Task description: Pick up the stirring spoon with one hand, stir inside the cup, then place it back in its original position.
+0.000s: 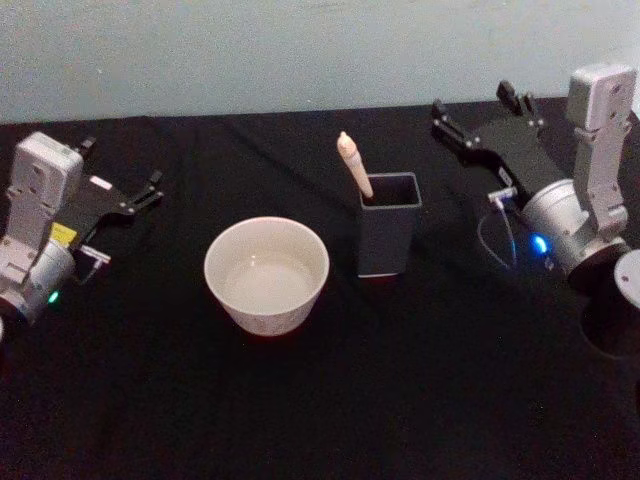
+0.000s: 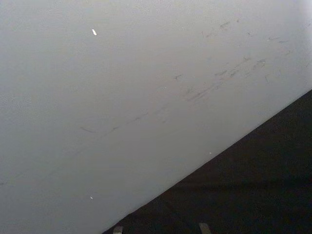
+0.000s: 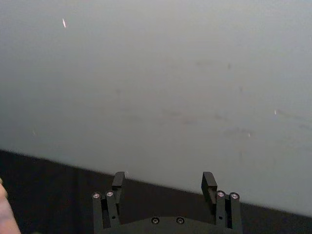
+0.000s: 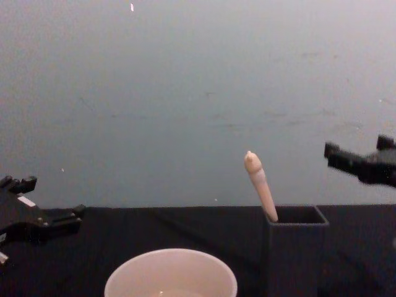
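Note:
The stirring spoon (image 1: 355, 165) stands tilted in a dark grey square holder (image 1: 388, 235), and its cream handle (image 4: 260, 185) sticks up out of the holder (image 4: 296, 253); the metal shaft is hidden inside. The cream-white cup (image 1: 267, 275) sits on the table just left of the holder, its rim low in the chest view (image 4: 170, 275). My left gripper (image 1: 122, 165) hovers open at the far left, well away from the cup. My right gripper (image 1: 472, 102) is open at the back right, beyond the holder, with nothing between its fingers (image 3: 208, 181).
A black cloth covers the table (image 1: 320, 420). A pale wall (image 1: 300, 50) rises right behind its far edge. Both wrist cameras face that wall (image 2: 122, 97) above the table's edge.

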